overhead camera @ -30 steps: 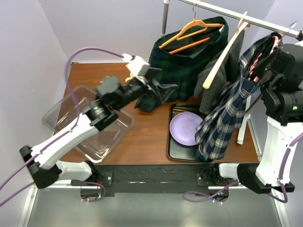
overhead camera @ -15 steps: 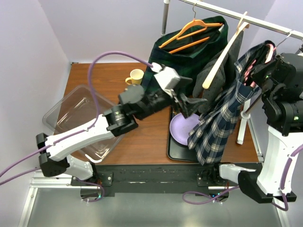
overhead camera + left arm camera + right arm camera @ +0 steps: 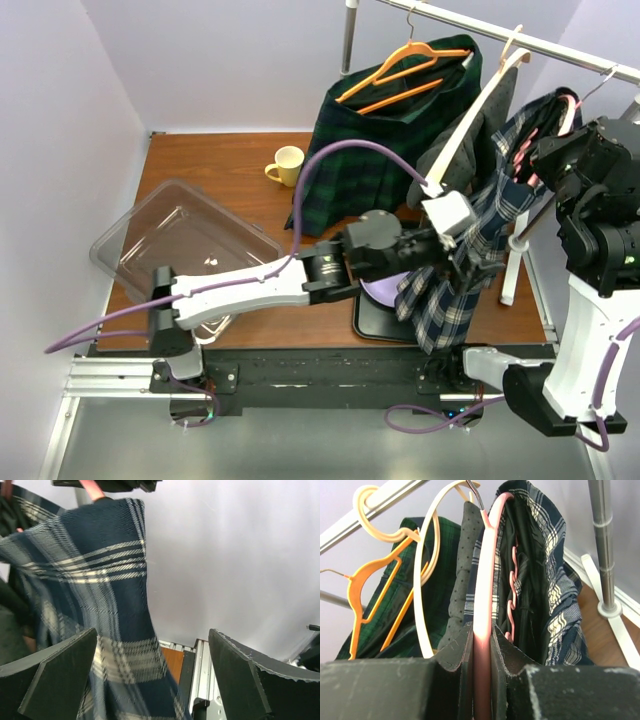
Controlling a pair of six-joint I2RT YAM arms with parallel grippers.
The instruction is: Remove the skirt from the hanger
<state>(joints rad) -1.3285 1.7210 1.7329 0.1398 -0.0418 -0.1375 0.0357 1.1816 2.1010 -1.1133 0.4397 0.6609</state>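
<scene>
The blue plaid skirt (image 3: 455,285) hangs on a pink hanger (image 3: 566,103) at the right end of the rail. My right gripper (image 3: 556,150) is shut on the pink hanger (image 3: 484,605), whose bar runs up between its fingers; the skirt (image 3: 555,570) drapes just behind. My left gripper (image 3: 487,262) is open at the skirt's mid-height. In the left wrist view the skirt (image 3: 95,585) hangs between the jaws, nearer the left finger (image 3: 55,675), and the gripper (image 3: 152,667) is not closed on it.
A green plaid skirt (image 3: 385,150) on an orange hanger (image 3: 405,70) and a grey dotted garment (image 3: 462,160) on a pale hanger share the rail (image 3: 470,25). Below them are a black tray (image 3: 370,320) with a purple plate, a yellow mug (image 3: 288,163) and a clear bin (image 3: 170,245).
My left arm has swung from above the bin rightward across the table to the blue plaid skirt. The skirt's lower part has shifted slightly. The right gripper stays on the hanger.
</scene>
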